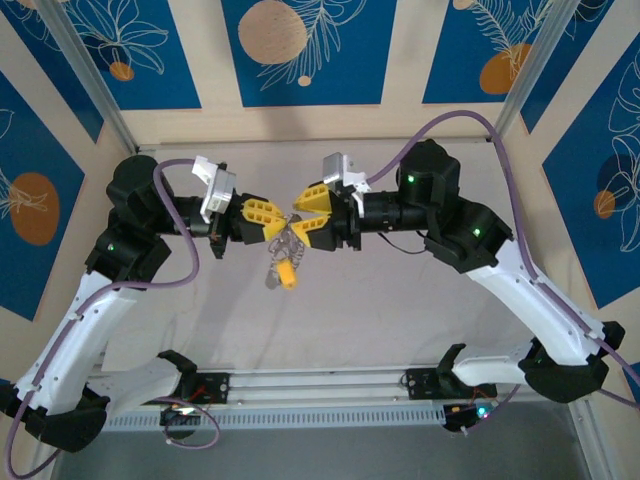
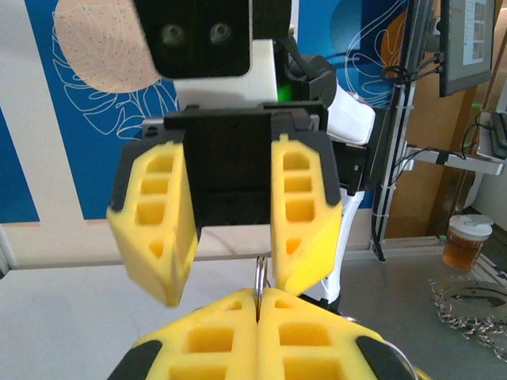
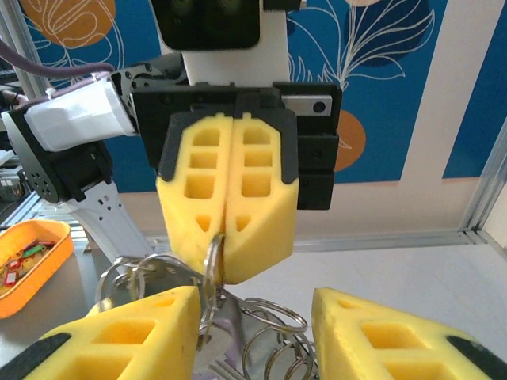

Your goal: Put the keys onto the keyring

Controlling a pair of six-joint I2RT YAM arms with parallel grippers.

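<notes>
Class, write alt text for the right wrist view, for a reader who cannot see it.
The left gripper pinches the keyring in shut yellow jaws, with more rings dangling below. The right gripper sits beneath, jaws open.

No words, numbers or brand marks can be read anywhere. The monitor [image 2: 474, 36] at the upper right of the left wrist view shows a page too small to read. The wall panels [image 1: 300, 50] carry only leaf drawings and coloured circles.
</notes>
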